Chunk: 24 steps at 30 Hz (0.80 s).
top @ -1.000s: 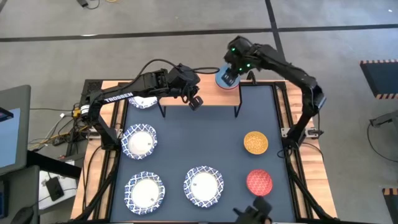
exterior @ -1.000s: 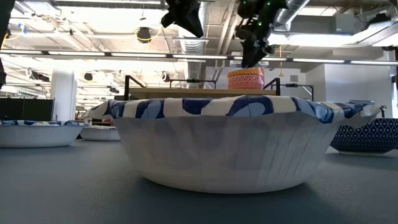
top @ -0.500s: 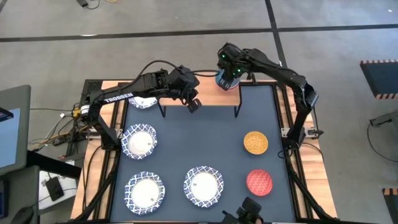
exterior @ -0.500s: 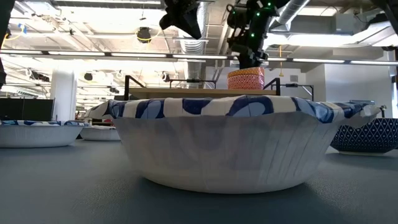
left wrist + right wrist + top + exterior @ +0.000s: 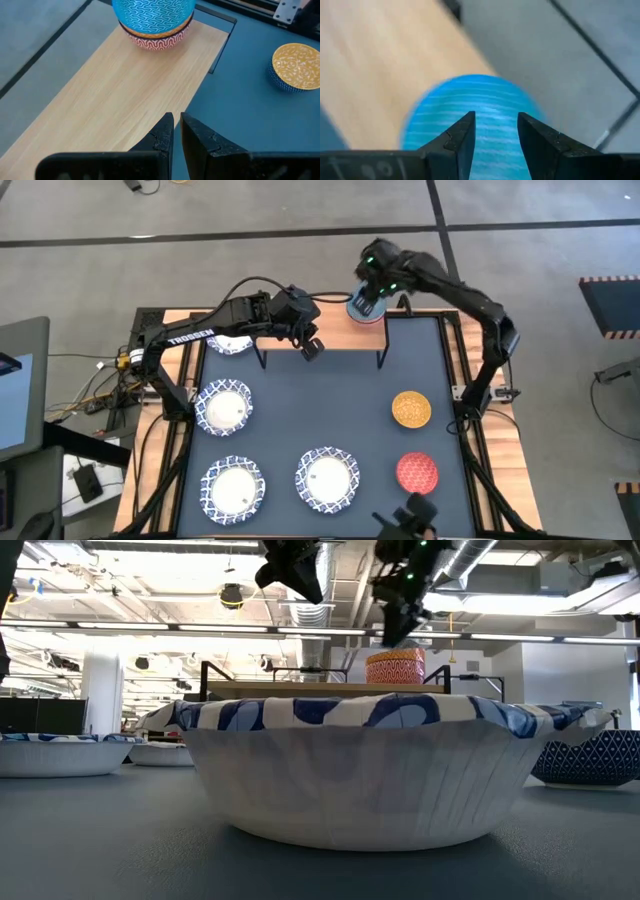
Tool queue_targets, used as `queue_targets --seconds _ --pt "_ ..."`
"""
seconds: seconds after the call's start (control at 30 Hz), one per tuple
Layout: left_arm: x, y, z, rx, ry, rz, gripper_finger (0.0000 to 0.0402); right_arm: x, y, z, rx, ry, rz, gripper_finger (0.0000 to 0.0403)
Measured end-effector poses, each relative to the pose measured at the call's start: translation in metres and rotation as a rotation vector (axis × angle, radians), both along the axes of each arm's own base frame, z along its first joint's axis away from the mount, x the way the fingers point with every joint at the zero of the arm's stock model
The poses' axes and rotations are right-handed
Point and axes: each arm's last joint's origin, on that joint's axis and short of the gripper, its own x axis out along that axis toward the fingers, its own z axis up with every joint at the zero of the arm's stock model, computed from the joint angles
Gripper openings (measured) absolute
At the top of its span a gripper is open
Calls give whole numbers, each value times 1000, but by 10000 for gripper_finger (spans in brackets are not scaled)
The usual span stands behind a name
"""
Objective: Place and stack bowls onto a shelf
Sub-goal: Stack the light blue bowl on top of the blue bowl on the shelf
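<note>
Near the top middle of the high view, the right claw (image 5: 366, 302) is hanging apart over the blue bowl (image 5: 362, 310), stacked on the shelf (image 5: 125, 95). Left claw (image 5: 312, 346) is waiting nearly together. Six bowls are waiting on the table.

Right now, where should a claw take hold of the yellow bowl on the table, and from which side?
By its rim, from above. The yellow bowl sits upright and open on the dark tabletop, apart from the red bowl. One finger could probably go inside the wall and one outside. The right claw is nearer.
</note>
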Motion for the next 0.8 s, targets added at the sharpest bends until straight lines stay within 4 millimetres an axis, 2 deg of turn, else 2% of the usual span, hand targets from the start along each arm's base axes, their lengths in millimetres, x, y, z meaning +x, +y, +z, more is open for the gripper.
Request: queue_targets --seconds 0.13,0.27,0.43,0.8 --pt "0 0 0 -4 -1 6 20 -28 -13 12 22 -57 -110 171" --pt "0 0 0 -5 -3 11 20 -44 -30 0 162 -119 -128 171" --pt "-1 1 0 6 2 29 20 -49 -39 -16 235 -156 -115 171" --pt "-2 2 -1 6 8 48 20 -50 -43 -32 257 -150 -119 171"
